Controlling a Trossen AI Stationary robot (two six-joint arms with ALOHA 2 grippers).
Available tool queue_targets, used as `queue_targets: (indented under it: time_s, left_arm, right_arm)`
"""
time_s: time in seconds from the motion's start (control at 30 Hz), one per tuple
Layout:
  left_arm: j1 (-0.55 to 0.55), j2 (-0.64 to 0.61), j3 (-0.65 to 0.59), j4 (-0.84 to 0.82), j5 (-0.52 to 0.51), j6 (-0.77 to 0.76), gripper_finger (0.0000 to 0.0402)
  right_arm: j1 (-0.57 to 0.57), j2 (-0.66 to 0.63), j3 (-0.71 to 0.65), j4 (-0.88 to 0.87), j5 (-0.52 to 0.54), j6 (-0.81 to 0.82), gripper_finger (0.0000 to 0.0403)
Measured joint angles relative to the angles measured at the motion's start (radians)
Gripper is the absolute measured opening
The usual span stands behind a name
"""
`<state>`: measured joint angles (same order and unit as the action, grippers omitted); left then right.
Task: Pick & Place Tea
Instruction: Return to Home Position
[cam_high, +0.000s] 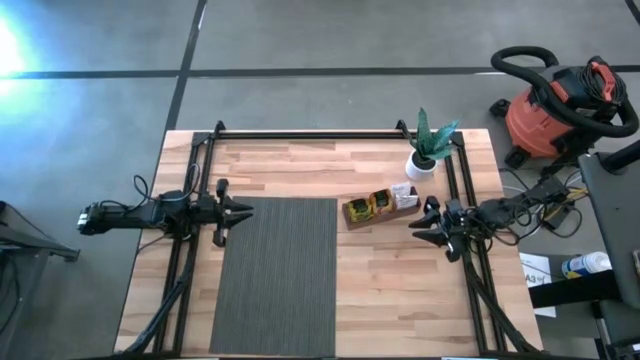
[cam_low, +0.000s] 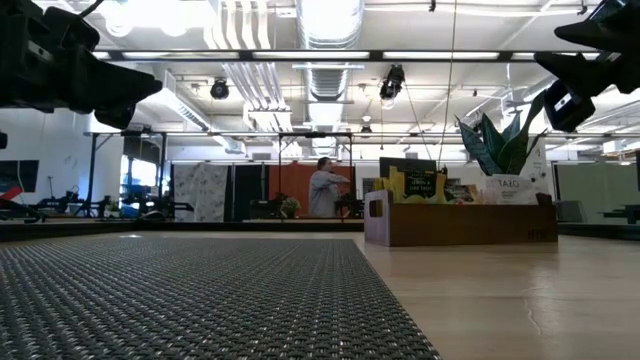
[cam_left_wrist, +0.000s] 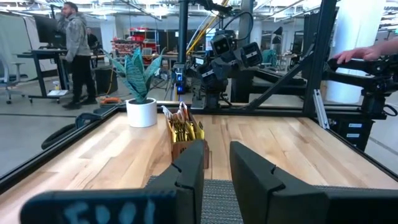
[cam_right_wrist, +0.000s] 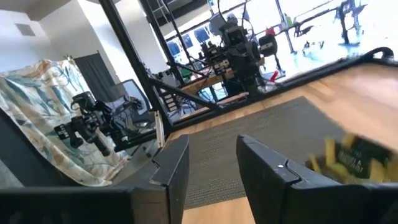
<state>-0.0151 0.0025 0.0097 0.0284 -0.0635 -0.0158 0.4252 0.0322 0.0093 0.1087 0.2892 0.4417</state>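
Note:
The tea sachets (cam_high: 372, 205), yellow with dark marks plus a few white ones, stand upright on edge in a brown wooden tray (cam_high: 400, 212) on the table right of the middle. The left wrist view shows them (cam_left_wrist: 183, 127) ahead, and the low view shows them (cam_low: 420, 185) above the tray wall (cam_low: 460, 225). My right gripper (cam_high: 415, 223) hovers open just right of the tray, above the table; the sachets (cam_right_wrist: 354, 158) show blurred beside its fingers. My left gripper (cam_high: 250, 210) hangs open over the left edge of the dark mat (cam_high: 278, 275), well away from the tray.
A green plant in a white pot (cam_high: 423, 160) stands just beyond the tray, near the far right corner. Black frame rails (cam_high: 310, 133) run along the far edge and both sides. A red shop vacuum (cam_high: 555, 110) sits on the floor to the right. People stand in the room behind.

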Motion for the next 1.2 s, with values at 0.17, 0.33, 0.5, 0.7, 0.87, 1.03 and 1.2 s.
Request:
queue_targets:
  time_s: [0.17, 0.33, 0.5, 0.7, 0.87, 1.03, 1.2]
  left_arm:
    - [0.0, 0.0, 0.0, 0.0, -0.001, 0.0, 0.0073]
    - [0.0, 0.001, 0.001, 0.0, -0.001, 0.0, 0.0073]
    - [0.0, 0.001, 0.001, 0.0, -0.001, 0.0, 0.0073]
    - [0.0, 0.001, 0.001, 0.0, -0.001, 0.0, 0.0073]
    - [0.0, 0.002, 0.001, 0.0, -0.002, 0.0, 0.0073]
    - [0.0, 0.002, 0.001, 0.001, -0.002, 0.0, 0.0073]
    - [0.0, 0.002, 0.001, 0.0, -0.002, 0.0, 0.0073]
  right_arm:
    - [-0.061, -0.025, 0.001, 0.033, -0.004, -0.173, 0.0124]
    - [-0.176, -0.032, 0.002, 0.01, -0.006, -0.329, 0.0124]
    - [-0.283, -0.032, 0.002, 0.0, -0.105, -0.475, 0.0131]
    - [-0.409, -0.032, 0.002, -0.031, -0.338, -0.531, 0.0128]
    - [-0.456, -0.024, 0.001, -0.092, -0.361, -0.447, 0.012]
    - [-0.467, -0.032, 0.001, -0.096, -0.337, -0.524, 0.0119]
    - [-0.467, -0.031, 0.001, -0.096, -0.338, -0.531, 0.0125]
